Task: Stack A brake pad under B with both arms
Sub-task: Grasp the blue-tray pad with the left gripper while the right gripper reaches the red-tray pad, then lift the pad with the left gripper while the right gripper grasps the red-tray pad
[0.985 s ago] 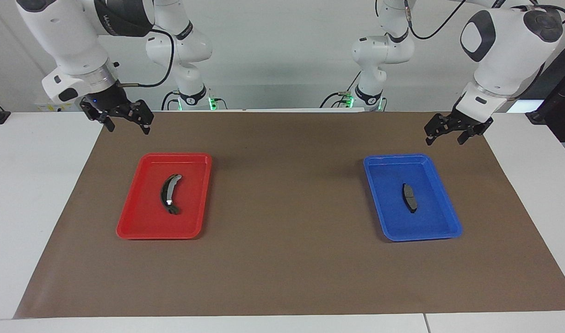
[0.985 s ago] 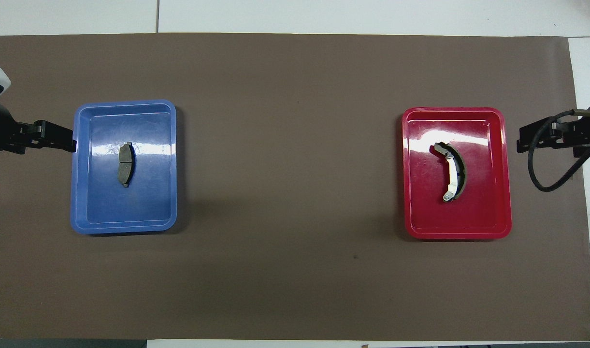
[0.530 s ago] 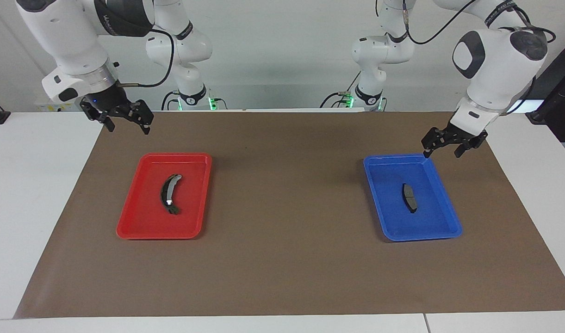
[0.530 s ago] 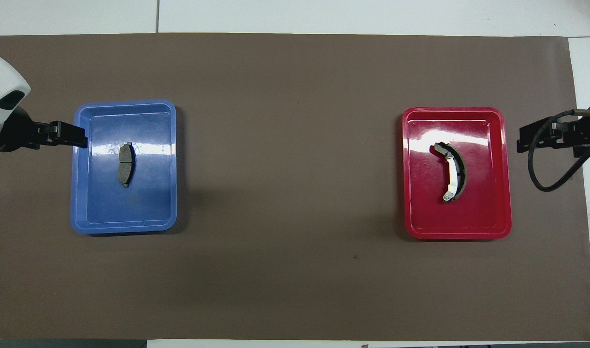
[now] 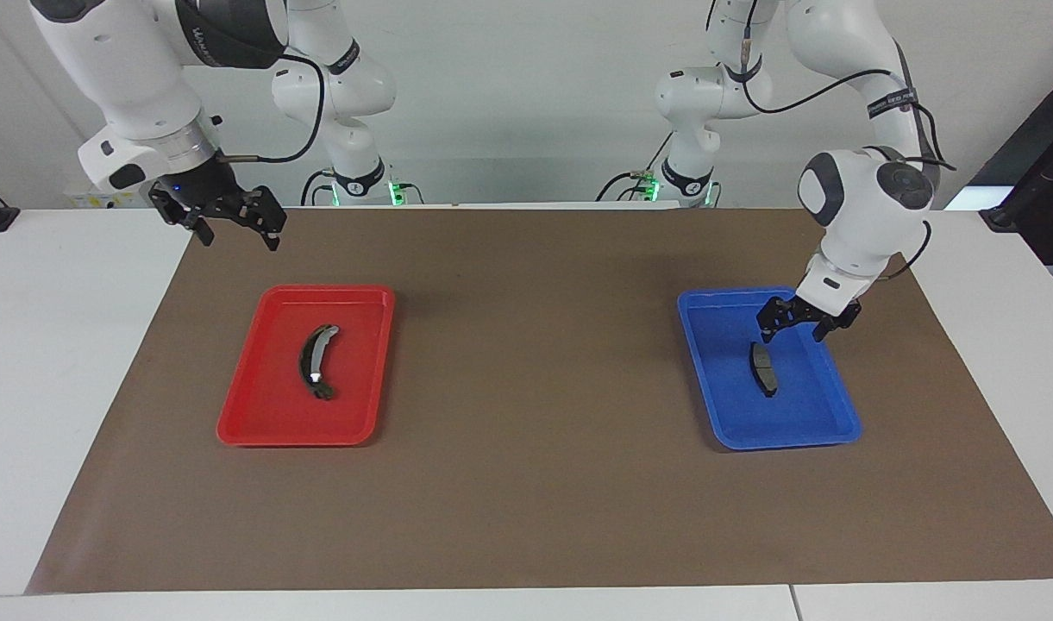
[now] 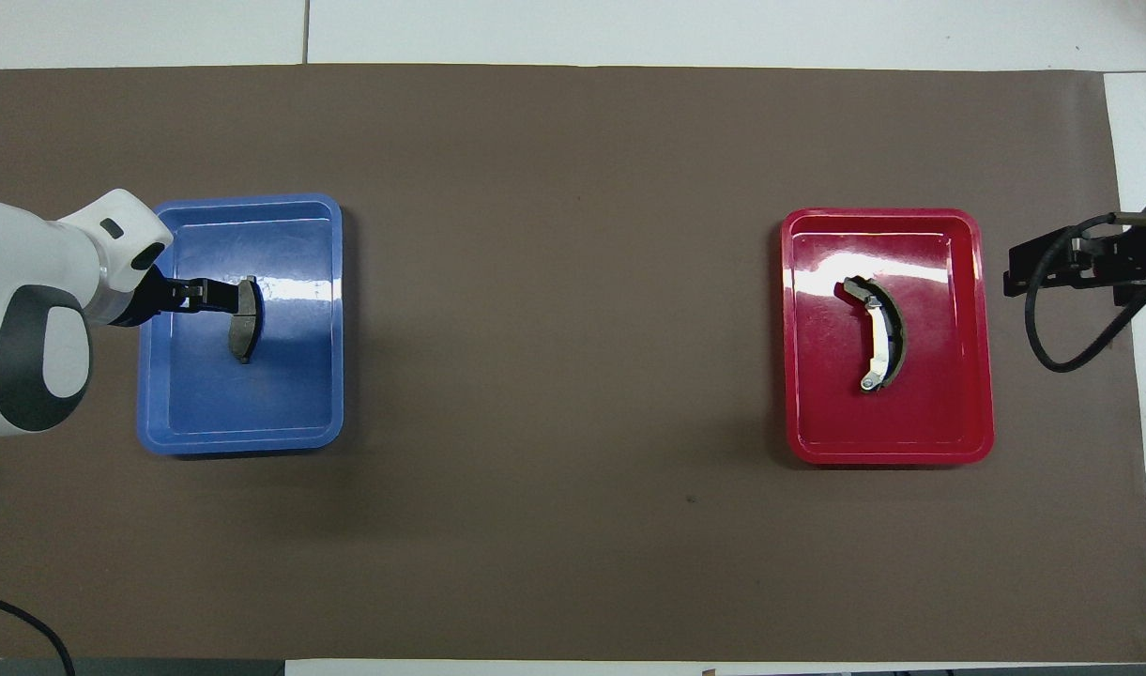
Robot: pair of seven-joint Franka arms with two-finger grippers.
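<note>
The A brake pad [image 5: 763, 371], short and dark grey, lies in the blue tray [image 5: 785, 440] toward the left arm's end of the table. It also shows in the overhead view [image 6: 245, 324]. My left gripper [image 5: 792, 330] hangs open over the blue tray, just above the pad and apart from it. B [image 5: 316, 360], the long crescent with a silvery strip, lies in the red tray [image 5: 293, 436] and shows from above [image 6: 878, 330]. My right gripper [image 5: 235, 231] waits open in the air over the mat's edge beside the red tray.
A brown mat [image 5: 526, 388] covers the table between and around the two trays. The blue tray [image 6: 244, 441] and the red tray [image 6: 887, 453] stand far apart. White table shows past the mat's ends.
My left arm has swung in from outside the blue tray and come down, so its gripper now hangs over the pad. The right arm has not moved.
</note>
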